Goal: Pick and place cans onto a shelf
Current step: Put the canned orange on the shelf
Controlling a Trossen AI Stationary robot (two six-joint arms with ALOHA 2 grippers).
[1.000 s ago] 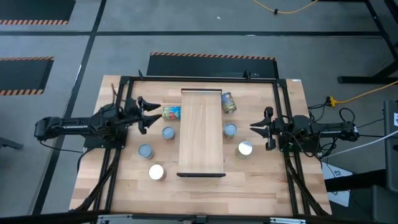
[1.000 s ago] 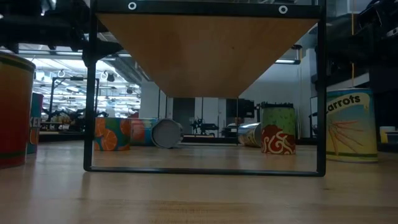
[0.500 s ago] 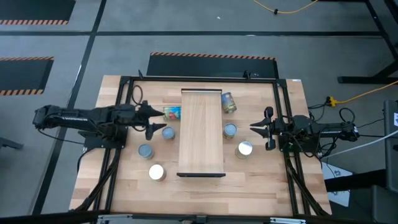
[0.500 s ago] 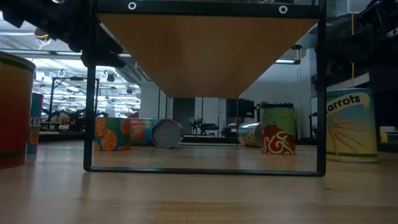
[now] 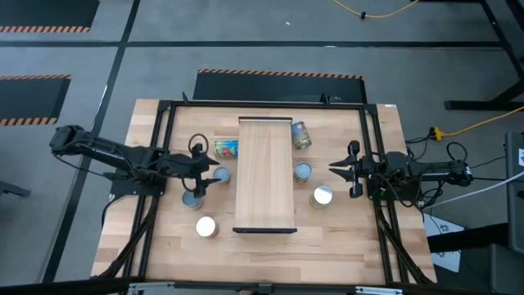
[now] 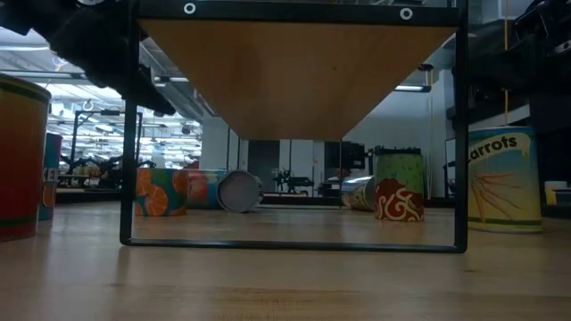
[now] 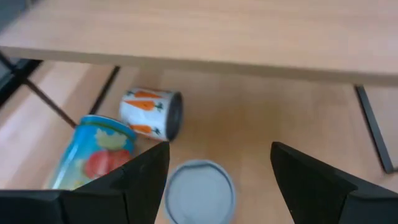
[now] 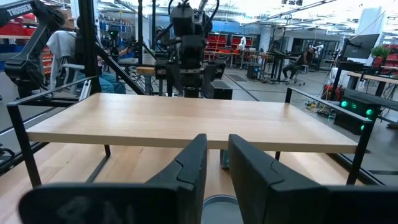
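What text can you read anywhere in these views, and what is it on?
"arrots": on the yellow-labelled can at the right of the low view; the first letter is cut off by the shelf leg.
Other can labels, like the orange-patterned can and the carrot-print can, show pictures only; any lettering is too blurred to read.

Robotics lab / industrial test floor. Grey concrete floor (image 5: 246,41) around the wooden table (image 5: 344,246), with black mats edged in orange-black hazard tape (image 5: 41,29); a yellow cable (image 5: 385,11) runs loose across the floor beyond the table. Black metal frame (image 5: 164,164) bolted round the table carries the arms. Behind the table: open hall, rows of ceiling strip lights (image 6: 98,89), red storage racks (image 8: 227,43), workbenches, an office chair (image 8: 305,62), more robot rigs (image 8: 186,37), a seated person (image 8: 62,46).
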